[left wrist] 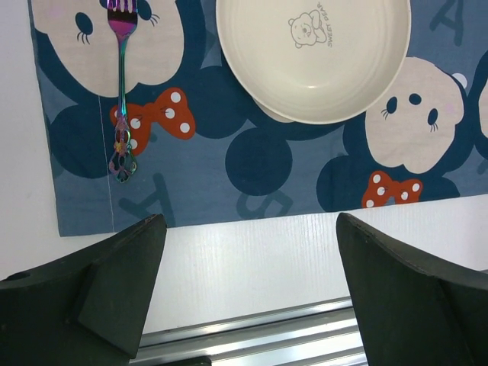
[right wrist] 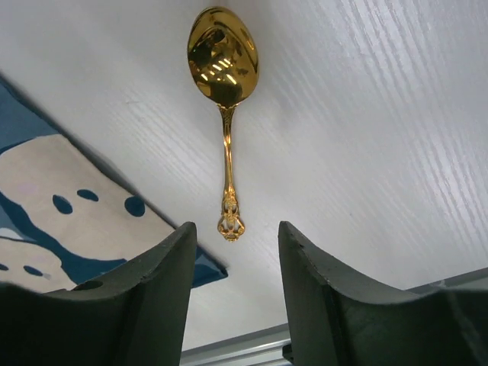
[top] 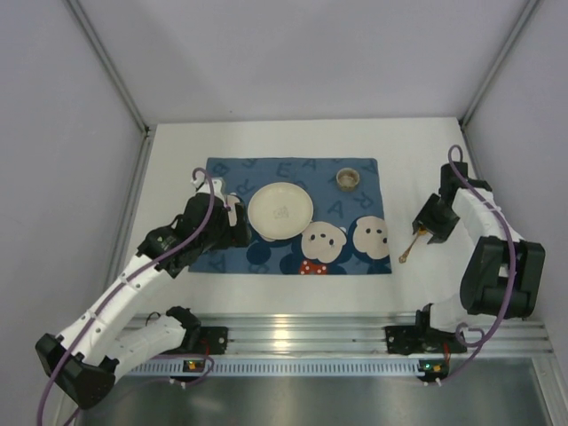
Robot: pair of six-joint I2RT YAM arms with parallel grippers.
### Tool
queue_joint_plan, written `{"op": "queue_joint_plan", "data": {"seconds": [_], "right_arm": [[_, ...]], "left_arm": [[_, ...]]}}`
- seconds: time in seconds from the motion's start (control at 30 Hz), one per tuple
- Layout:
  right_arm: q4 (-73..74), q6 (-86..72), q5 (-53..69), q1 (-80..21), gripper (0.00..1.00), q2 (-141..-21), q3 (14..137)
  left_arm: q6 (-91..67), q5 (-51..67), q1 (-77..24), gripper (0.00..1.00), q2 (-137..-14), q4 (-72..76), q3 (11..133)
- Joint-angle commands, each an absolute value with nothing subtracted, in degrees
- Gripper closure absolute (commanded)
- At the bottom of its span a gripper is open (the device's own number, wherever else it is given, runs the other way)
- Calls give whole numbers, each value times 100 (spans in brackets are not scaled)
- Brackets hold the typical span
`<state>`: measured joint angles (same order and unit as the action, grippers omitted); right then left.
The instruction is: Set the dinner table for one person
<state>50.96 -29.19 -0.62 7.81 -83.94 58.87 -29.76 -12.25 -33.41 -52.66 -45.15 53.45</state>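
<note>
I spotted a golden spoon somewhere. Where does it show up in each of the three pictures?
Top external: the gold spoon lies on the white table, just right of the blue mouse placemat.
Left wrist: not in it; the placemat is.
Right wrist: upper centre, bowl far from the camera, on bare table.
Shared landmark: the placemat, whose corner sits left of the spoon.

We see a matt white table [right wrist: 366, 114] with fine wood-like grain. The placemat [left wrist: 259, 164] looks like matt printed cloth. The cream plate [left wrist: 313, 69] is smooth and glossy. The fork [left wrist: 122, 91] is iridescent polished metal, the spoon [right wrist: 223, 69] mirror-bright gold metal.
</note>
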Motion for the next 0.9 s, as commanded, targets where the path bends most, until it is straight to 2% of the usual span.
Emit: {"op": "queue_joint_plan", "data": {"seconds": [0.0, 0.1, 0.4, 0.73, 0.87], "right_arm": [[5019, -2654, -448, 940, 53, -8551, 6012], [4782, -2663, -448, 958, 54, -8858, 5994], [4290, -2769, -343, 958, 68, -9702, 6082], [4192, -2742, -343, 949, 73, -10089, 6275], [4087, -2733, -150, 941, 78, -10020, 6240]], "left_arm": [[-2813, -1151, -3322, 1, -5282, -4131, 5326], [-2813, -1125, -3322, 1, -5326, -4140, 5326], [-2848, -1213, -3322, 1, -5388, -4175, 5344], [-2769, -1195, -3322, 1, -5800, -4043, 5554], [-2725, -1178, -3322, 1, -5967, -3982, 5669]]}}
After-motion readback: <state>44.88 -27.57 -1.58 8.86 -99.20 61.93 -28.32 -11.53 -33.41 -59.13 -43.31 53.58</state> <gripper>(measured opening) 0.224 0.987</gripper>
